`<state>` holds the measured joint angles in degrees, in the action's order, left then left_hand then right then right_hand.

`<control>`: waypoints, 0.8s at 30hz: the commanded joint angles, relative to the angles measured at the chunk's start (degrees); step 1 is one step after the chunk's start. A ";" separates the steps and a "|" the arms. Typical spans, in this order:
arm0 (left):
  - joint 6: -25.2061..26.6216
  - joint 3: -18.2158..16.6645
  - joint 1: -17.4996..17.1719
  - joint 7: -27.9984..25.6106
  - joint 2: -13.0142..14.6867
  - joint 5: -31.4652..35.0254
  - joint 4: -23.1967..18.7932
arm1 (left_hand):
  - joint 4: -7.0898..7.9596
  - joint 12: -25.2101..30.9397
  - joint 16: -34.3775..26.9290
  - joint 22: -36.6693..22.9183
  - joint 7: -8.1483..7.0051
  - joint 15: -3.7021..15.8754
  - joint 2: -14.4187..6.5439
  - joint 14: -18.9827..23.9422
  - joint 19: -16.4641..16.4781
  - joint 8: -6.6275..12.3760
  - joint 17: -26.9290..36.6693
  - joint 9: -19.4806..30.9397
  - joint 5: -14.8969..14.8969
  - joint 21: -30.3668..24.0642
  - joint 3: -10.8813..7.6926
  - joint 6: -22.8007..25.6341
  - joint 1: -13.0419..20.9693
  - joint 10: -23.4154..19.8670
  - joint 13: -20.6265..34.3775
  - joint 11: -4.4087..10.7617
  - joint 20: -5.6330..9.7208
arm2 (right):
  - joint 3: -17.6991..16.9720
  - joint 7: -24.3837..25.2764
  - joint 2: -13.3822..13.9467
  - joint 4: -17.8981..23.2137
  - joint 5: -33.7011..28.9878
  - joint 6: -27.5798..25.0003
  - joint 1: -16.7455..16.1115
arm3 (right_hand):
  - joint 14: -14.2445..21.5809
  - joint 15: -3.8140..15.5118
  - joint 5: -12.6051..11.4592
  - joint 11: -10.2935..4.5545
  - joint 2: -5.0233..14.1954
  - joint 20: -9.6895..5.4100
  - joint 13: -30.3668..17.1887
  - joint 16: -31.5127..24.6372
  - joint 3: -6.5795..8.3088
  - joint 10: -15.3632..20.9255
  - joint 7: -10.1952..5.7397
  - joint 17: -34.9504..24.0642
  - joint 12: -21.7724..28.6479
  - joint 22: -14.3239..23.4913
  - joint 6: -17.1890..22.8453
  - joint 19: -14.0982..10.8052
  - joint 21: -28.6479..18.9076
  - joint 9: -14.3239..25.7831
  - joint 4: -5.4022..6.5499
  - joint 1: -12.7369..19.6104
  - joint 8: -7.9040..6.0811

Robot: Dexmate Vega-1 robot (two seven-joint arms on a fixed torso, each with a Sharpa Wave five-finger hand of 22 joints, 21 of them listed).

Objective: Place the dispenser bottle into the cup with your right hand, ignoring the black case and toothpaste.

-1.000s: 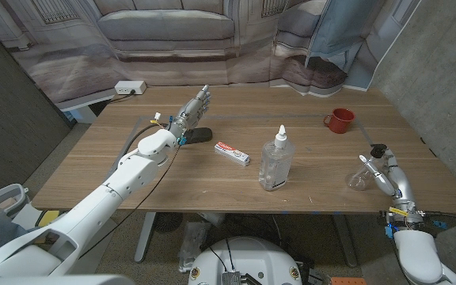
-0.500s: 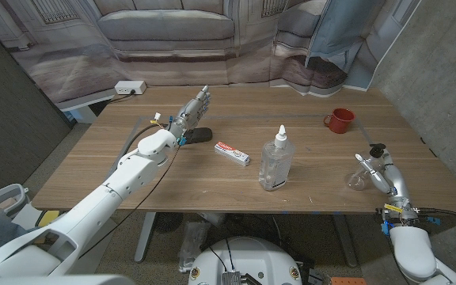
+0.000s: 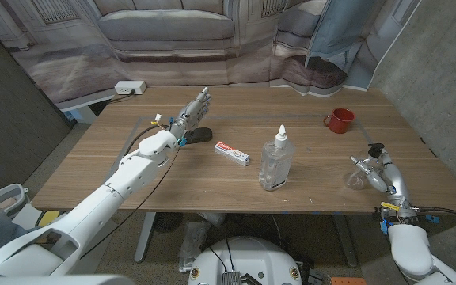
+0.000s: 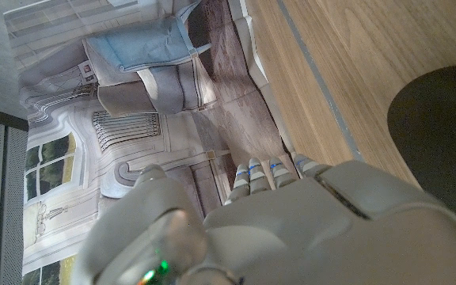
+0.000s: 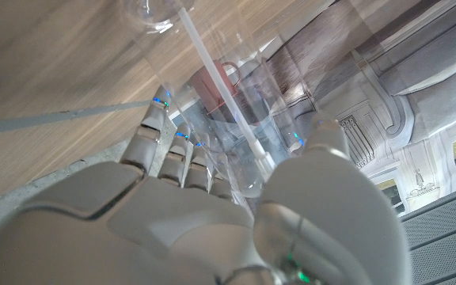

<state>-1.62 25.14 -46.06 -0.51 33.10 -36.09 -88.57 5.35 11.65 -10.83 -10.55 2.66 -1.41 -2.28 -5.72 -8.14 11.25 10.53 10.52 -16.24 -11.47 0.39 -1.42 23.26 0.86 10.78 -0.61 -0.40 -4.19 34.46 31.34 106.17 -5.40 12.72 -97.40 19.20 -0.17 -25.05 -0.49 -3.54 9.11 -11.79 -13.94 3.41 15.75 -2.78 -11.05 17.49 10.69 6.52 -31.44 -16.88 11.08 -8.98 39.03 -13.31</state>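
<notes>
Right hand closing around a clear dispenser bottle at the table's right edge.

The right hand is closing its fingers around a clear dispenser bottle. The red cup stands near the table's far right corner. The left hand, fingers extended and empty, is beside the black case; the toothpaste and a second clear bottle are mid-table.

Clear plastic dispenser bottle standing mid-surface; white toothpaste tube lying left; red mug sitting behind-right.
</notes>
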 commanded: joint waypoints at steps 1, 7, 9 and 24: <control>-0.04 0.78 1.45 1.15 -0.83 0.16 1.79 | 0.05 0.40 0.07 -0.06 0.16 0.16 -0.44 -0.28 -0.56 0.33 0.09 0.31 0.18 0.05 0.43 0.34 0.28 -0.22 0.20 0.02 -0.15 | 0.61 3.93 -0.61 1.94 -2.11 -3.97 -0.67 | 3.91 1.54 -0.24 -1.99 0.78 -2.37 -0.62 -0.94 0.92 3.48 -0.99 -0.47 1.49 0.35 2.56 -3.65 -0.94 0.29 -0.09 2.94 -0.67; -0.20 0.90 1.81 1.51 -1.15 0.13 2.52 | 0.06 0.39 0.06 -0.06 0.13 0.16 -0.47 -0.28 -0.62 0.33 0.09 0.32 0.18 0.04 0.48 0.36 0.29 -0.21 0.21 0.13 -0.25 | 1.18 5.72 -1.22 2.58 -2.85 -6.10 -0.34 | 9.14 3.65 0.37 -3.25 2.10 -7.27 -1.22 -1.87 2.27 6.95 -1.67 -0.75 3.06 0.63 5.32 -8.95 -2.63 0.45 -0.32 7.57 -1.13; -0.35 0.92 1.85 1.60 -1.22 0.14 2.73 | 0.06 0.37 0.07 -0.07 0.06 0.13 -0.48 -0.31 -0.62 0.33 0.09 0.32 0.18 0.03 0.51 0.38 0.30 -0.17 0.21 0.12 -0.28 | 1.48 6.69 -1.55 2.71 -3.35 -6.76 -0.15 | 11.53 4.67 0.69 -3.90 2.69 -8.91 -1.39 -2.41 2.77 8.27 -2.08 -0.84 3.64 0.72 6.92 -10.70 -3.25 0.53 -0.30 9.10 -1.56; -0.80 0.36 1.38 1.58 -1.02 -0.21 2.85 | 0.06 0.35 0.03 -0.07 0.01 0.26 -0.56 -0.30 -0.65 0.34 0.09 0.32 0.18 -0.02 0.65 0.51 0.34 -0.16 0.23 0.13 -0.36 | 2.52 9.08 -1.49 2.55 -3.56 -6.45 0.79 | 27.80 10.62 4.60 -6.76 5.70 -17.38 -2.41 -6.75 3.77 19.82 -4.78 -3.59 8.51 1.61 20.74 -20.85 -8.52 2.31 1.05 13.33 -6.71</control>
<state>-2.09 25.89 -44.50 0.98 31.93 -36.04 -85.83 5.28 11.65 -10.83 -10.53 2.66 -1.34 -2.50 -5.79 -8.46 11.25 10.52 10.52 -16.24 -11.47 0.80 -1.42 23.49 0.86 10.79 -0.61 -0.71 -2.36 41.90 29.80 108.62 -8.63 6.38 -97.18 45.56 4.20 -20.74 -6.88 -1.47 -1.34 -14.00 -20.40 6.51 34.50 -5.22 -14.27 25.50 12.26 23.69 -47.16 -24.88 13.13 -8.82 49.22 -19.40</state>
